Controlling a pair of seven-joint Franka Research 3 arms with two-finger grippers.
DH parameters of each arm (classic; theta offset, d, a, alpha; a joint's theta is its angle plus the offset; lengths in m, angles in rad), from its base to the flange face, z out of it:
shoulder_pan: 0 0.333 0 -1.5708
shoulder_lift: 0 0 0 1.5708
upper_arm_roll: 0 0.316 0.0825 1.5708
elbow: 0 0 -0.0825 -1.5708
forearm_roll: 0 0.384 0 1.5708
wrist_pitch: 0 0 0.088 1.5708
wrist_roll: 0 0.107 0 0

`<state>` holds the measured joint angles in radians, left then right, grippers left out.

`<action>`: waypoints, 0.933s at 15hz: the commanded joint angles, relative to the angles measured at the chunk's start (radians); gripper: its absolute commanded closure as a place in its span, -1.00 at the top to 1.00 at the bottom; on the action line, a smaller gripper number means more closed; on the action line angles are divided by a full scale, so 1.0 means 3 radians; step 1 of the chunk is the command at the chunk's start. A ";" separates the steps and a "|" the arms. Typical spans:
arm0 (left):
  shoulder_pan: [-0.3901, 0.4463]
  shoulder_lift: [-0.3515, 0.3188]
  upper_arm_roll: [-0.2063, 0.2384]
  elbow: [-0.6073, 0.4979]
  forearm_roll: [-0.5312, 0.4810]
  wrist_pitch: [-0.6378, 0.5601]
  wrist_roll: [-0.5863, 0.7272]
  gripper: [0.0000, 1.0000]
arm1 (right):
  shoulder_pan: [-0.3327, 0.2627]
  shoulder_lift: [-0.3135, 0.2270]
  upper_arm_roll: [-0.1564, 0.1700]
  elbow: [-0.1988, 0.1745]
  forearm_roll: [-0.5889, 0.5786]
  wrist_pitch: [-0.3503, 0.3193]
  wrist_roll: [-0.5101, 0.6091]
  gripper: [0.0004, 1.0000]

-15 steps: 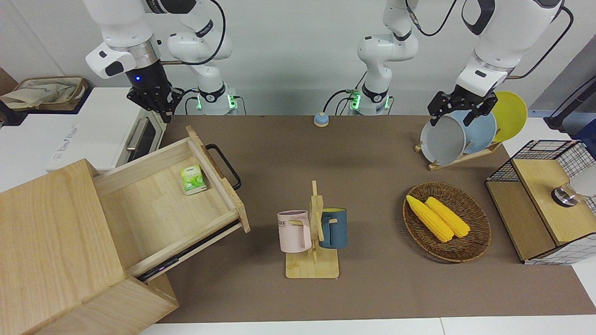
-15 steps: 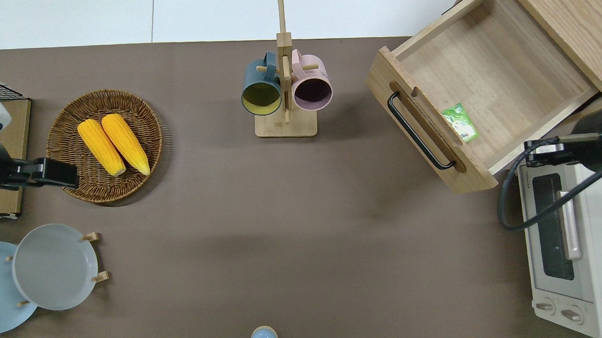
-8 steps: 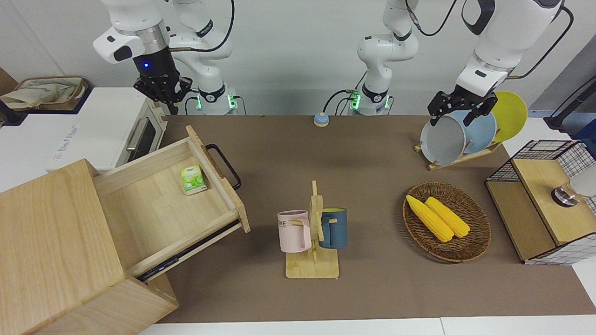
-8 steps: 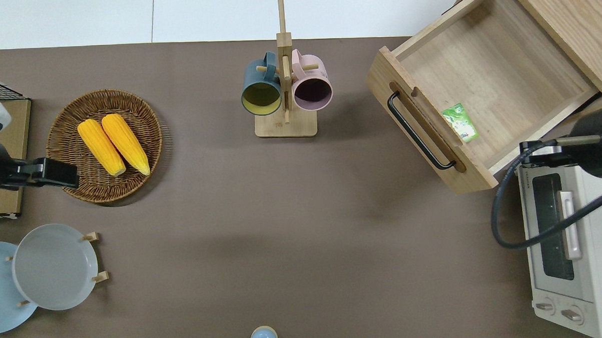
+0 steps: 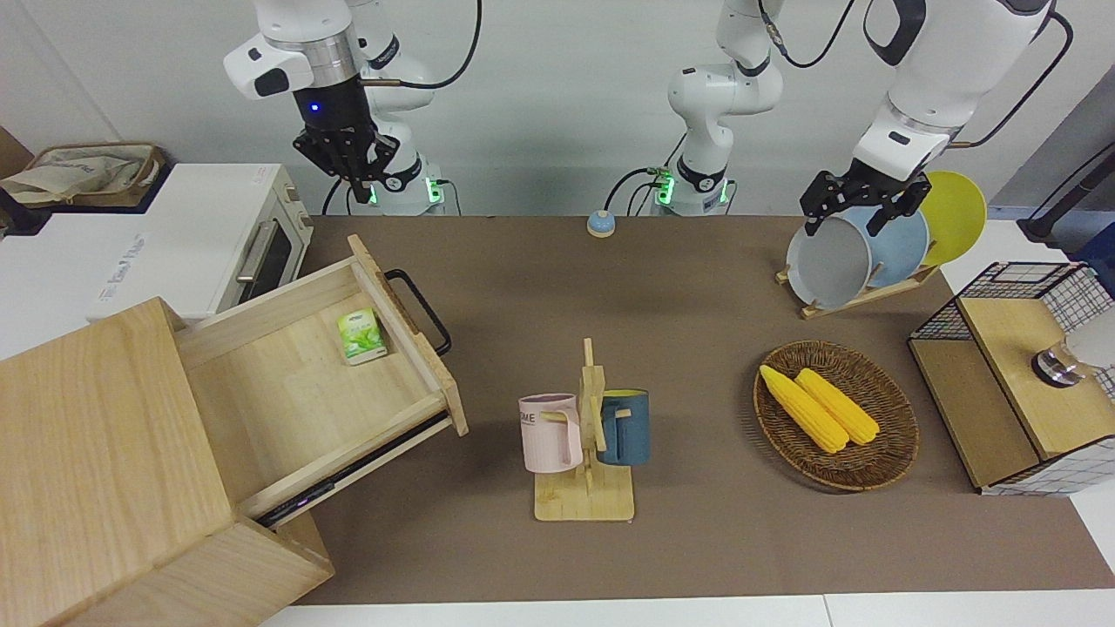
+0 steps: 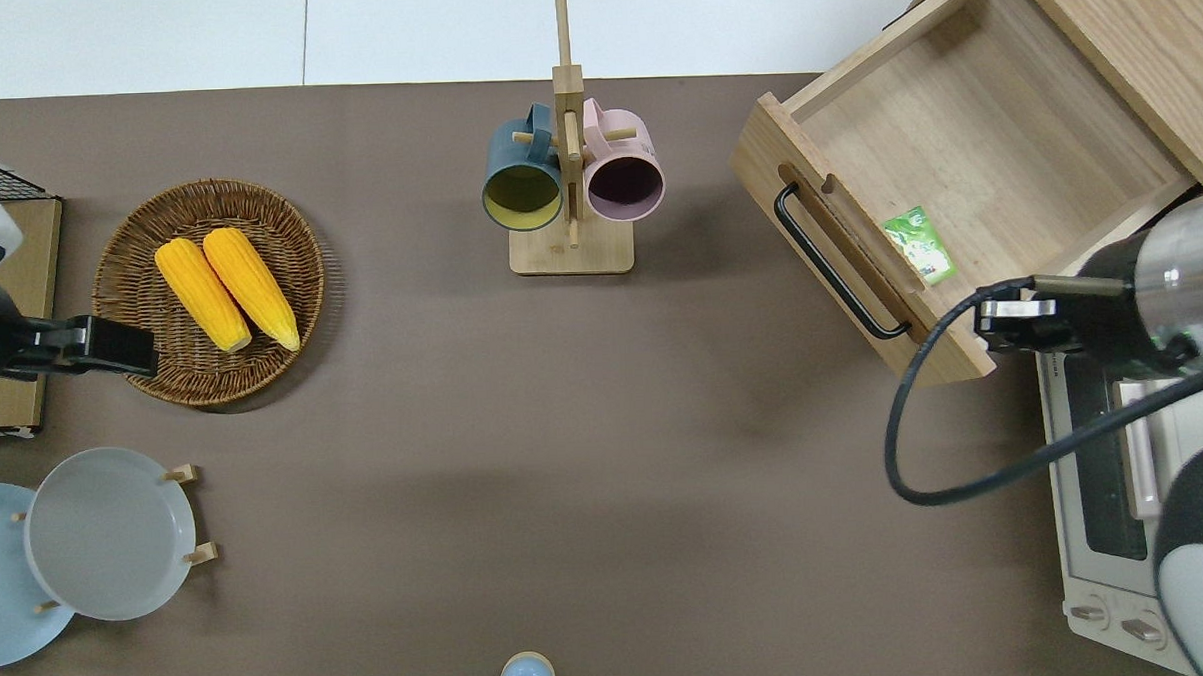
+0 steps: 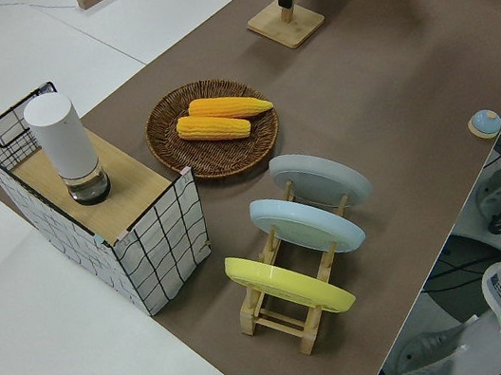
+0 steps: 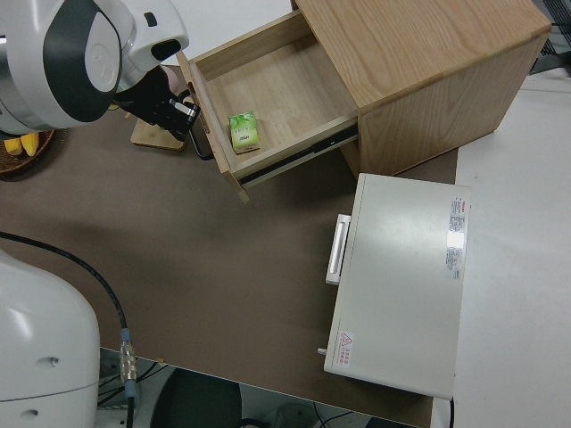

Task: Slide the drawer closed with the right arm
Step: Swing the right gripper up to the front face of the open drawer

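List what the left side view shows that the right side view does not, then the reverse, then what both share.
Left side view only: the plate rack, the white cylinder on the wire-and-wood box, the blue bell.

Right side view only: the open drawer holding a green packet, the cabinet, the oven's top.

Both: the brown mat, the corn and the mug stand.

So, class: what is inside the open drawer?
The drawer holds one small green packet, lying flat against the inside of the front panel. The rest of the visible floor is bare wood; the part inside the cabinet is hidden.
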<state>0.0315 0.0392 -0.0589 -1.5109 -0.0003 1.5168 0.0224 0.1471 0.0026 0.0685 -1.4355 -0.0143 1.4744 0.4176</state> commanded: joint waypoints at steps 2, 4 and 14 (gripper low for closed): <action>0.0018 0.0043 -0.0024 0.0087 0.0057 -0.0066 0.0033 0.99 | 0.0256 0.0155 0.0007 0.0035 -0.0044 0.0137 0.0677 -1.00; 0.0018 0.0038 -0.0024 0.0082 0.0057 -0.0066 0.0033 0.99 | 0.0338 0.0226 0.0022 0.0035 -0.0039 0.0234 0.0984 -1.00; 0.0018 0.0038 -0.0024 0.0082 0.0057 -0.0066 0.0033 0.99 | 0.0583 0.0686 0.0032 0.0025 0.0022 0.0587 0.2611 -1.00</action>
<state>0.0315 0.0392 -0.0589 -1.5109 -0.0003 1.5168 0.0224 0.3181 0.1765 0.0765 -1.4375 -0.0140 1.6291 1.0867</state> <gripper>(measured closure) 0.004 0.991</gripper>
